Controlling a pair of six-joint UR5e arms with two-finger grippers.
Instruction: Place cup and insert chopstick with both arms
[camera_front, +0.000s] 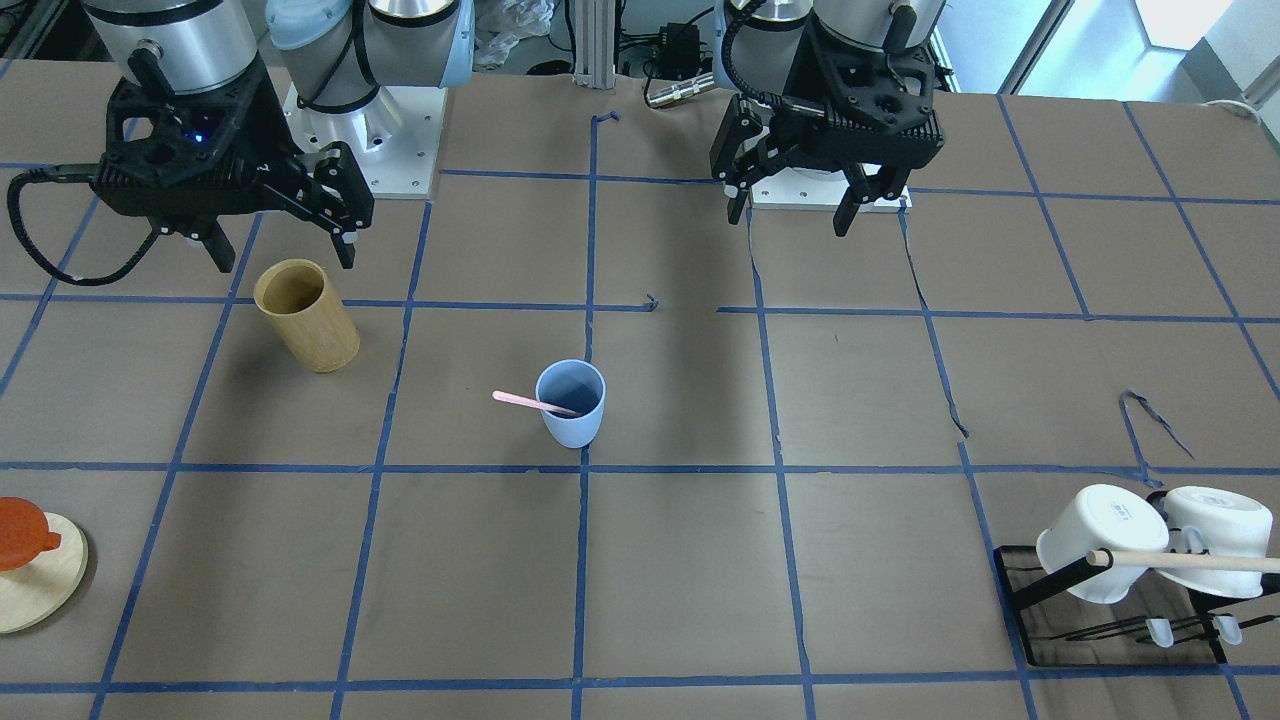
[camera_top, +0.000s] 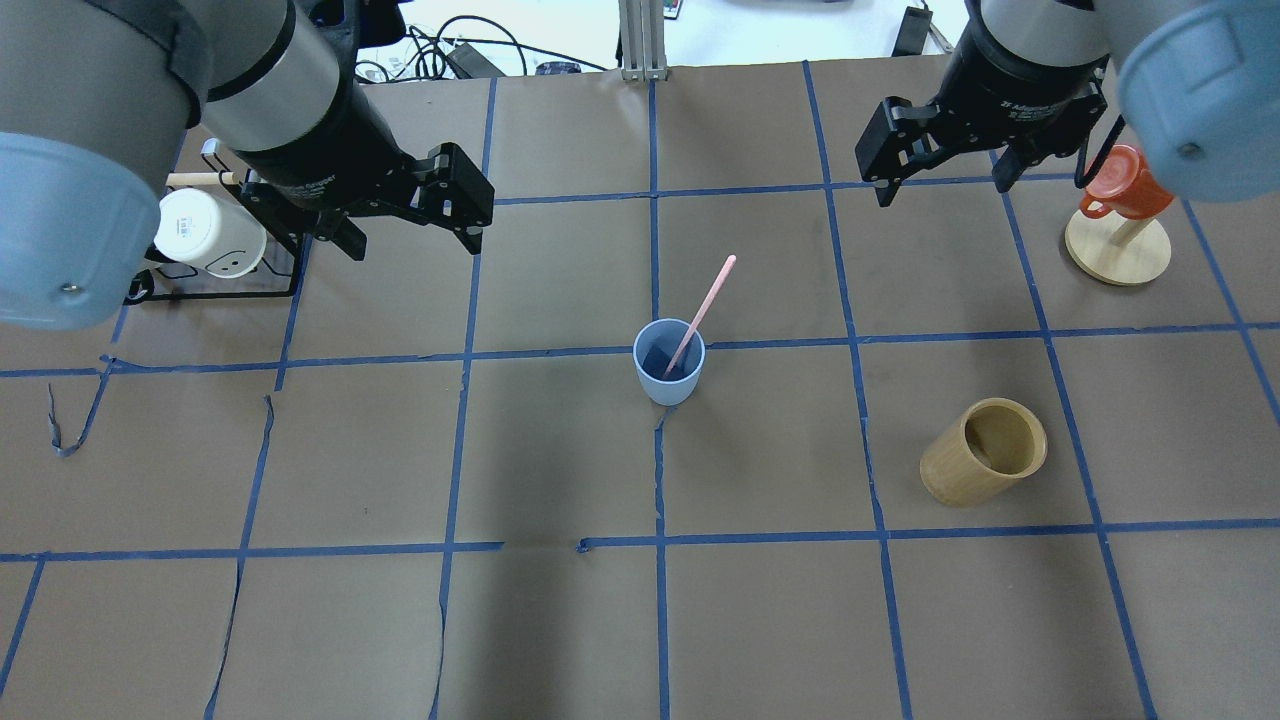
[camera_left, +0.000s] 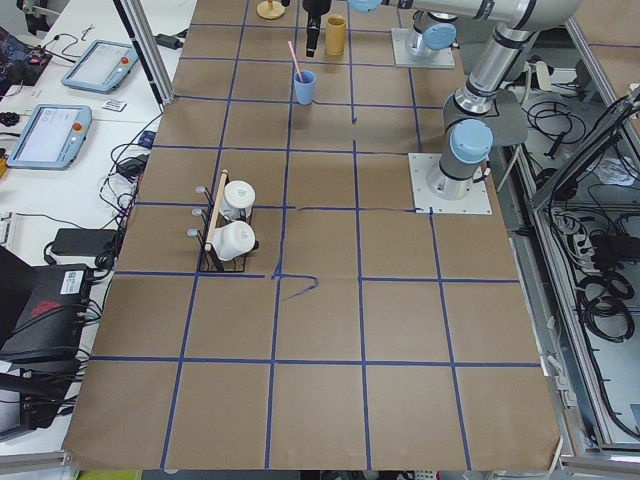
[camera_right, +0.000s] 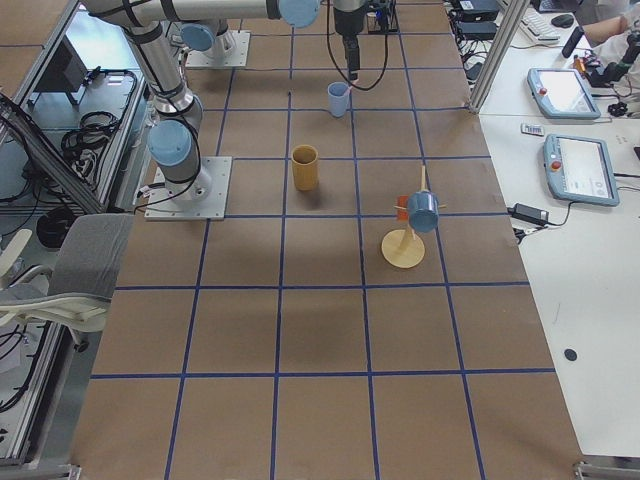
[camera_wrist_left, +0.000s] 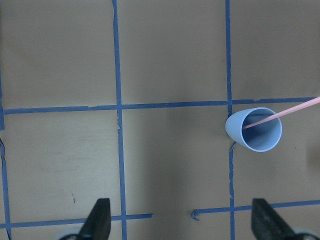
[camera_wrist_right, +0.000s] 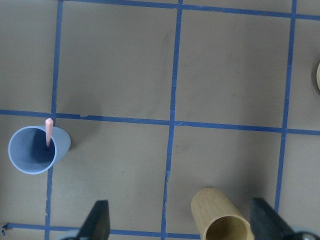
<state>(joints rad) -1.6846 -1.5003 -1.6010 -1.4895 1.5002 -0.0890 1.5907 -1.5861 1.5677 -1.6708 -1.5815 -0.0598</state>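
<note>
Cup (camera_top: 668, 362) upright at centre of overhead view, on a tape crossing on the counter (camera_top: 560, 620). Chopstick (camera_top: 708, 300) stands inside it, leaning on the rim, free end pointing to upper right of that frame.

Surroundings: bamboo cup (camera_top: 985, 450) upright at lower right, well apart from the cup. Rack (camera_top: 215, 290) with white mugs (camera_top: 205, 232) at far left. Orange mug (camera_top: 1128, 183) on a wooden stand (camera_top: 1118, 250) at upper right.

Arms: left gripper (camera_top: 412, 240) hangs above the counter at upper left, high up and well away from the rack; fingers spread wide, holding nothing. Right gripper (camera_top: 943, 188) hangs at upper right, high up and well away from the stand; fingers likewise wide and empty. Both point down; both are well apart from the cup. Front view puts the right gripper (camera_front: 285, 258) far above the bamboo cup's rim, not touching.

Hard to read: chopstick's lower end is hidden inside the cup. Left arm covers part of the rack in the overhead view. Left wrist view cuts the chopstick off at its right edge; right wrist view cuts the bamboo cup at its bottom edge. Front view crops the stand at its left edge.
</note>
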